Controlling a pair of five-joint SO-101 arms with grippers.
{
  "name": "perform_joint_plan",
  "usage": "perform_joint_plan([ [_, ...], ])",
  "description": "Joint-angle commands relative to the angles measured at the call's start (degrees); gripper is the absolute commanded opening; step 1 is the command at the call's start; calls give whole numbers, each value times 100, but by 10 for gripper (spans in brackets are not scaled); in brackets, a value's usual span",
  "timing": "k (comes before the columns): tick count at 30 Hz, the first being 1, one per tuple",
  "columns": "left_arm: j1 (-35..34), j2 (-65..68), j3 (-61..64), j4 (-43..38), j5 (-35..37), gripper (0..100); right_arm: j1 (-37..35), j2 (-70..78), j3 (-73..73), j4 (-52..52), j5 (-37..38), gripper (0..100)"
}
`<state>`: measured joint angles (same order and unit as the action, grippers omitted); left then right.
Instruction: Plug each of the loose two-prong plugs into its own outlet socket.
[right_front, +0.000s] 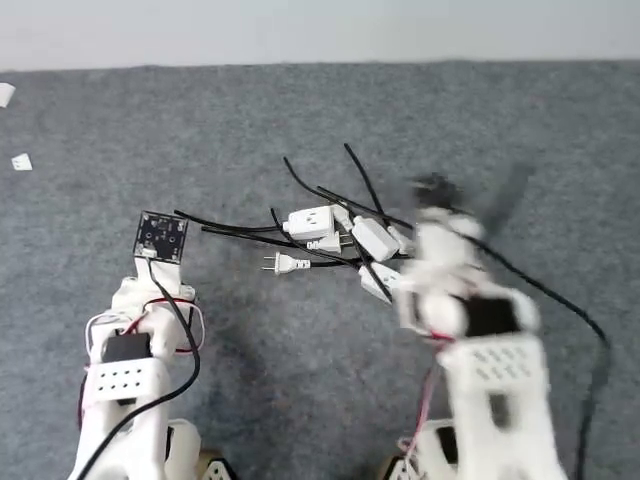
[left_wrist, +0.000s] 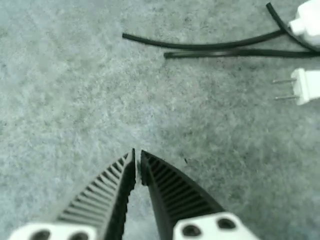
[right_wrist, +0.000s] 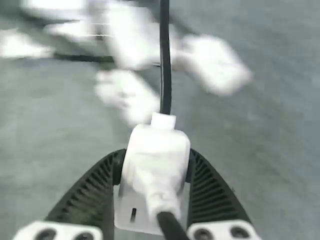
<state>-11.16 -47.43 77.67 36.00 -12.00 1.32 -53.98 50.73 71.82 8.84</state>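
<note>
My right gripper (right_wrist: 155, 156) is shut on a white outlet socket, whose black cord (right_wrist: 165, 55) runs away from the fingers. Blurred white plug and socket pieces (right_wrist: 127, 95) lie beyond it. In the high view the right arm (right_front: 450, 270) is beside the cluster of white sockets (right_front: 308, 222) and plugs (right_front: 375, 238) at mid-table. A loose two-prong plug (right_front: 290, 263) lies left of the cluster, and its prongs point toward my left arm (right_front: 150, 300). My left gripper (left_wrist: 137, 154) is shut and holds nothing, low over bare carpet, well short of that plug (left_wrist: 306, 86).
Grey carpet (right_front: 300, 380) covers the table. Black cords (right_front: 240, 228) trail left from the cluster, and two of them (left_wrist: 215, 47) cross ahead of the left gripper. Another cord (right_front: 560, 300) loops down the right side. Paper scraps (right_front: 20, 161) lie at the far left.
</note>
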Motion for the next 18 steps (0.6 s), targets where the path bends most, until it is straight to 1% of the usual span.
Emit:
perform_joint_plan([
  [1, 70, 185, -365, -167, 53, 13, 2440, -1191, 703, -295, 484, 8],
  [3, 193, 352, -374, -149, 53, 13, 3380, -1552, 1301, -752, 738, 8],
  [4, 246, 440, -382, -149, 53, 13, 3741, -1648, 1582, -1007, 897, 8],
  [7, 273, 580, -435, -35, 53, 13, 4611, -1692, 2365, -1956, 1327, 8],
  [10, 255, 589, -479, 97, 53, 13, 5314, -1692, 2892, -2862, 1424, 8],
  [14, 255, 589, -479, 114, 53, 13, 5965, -1692, 3182, -3556, 1398, 8],
  [18, 255, 598, -479, 114, 53, 13, 6246, -1692, 3042, -3662, 1301, 8],
])
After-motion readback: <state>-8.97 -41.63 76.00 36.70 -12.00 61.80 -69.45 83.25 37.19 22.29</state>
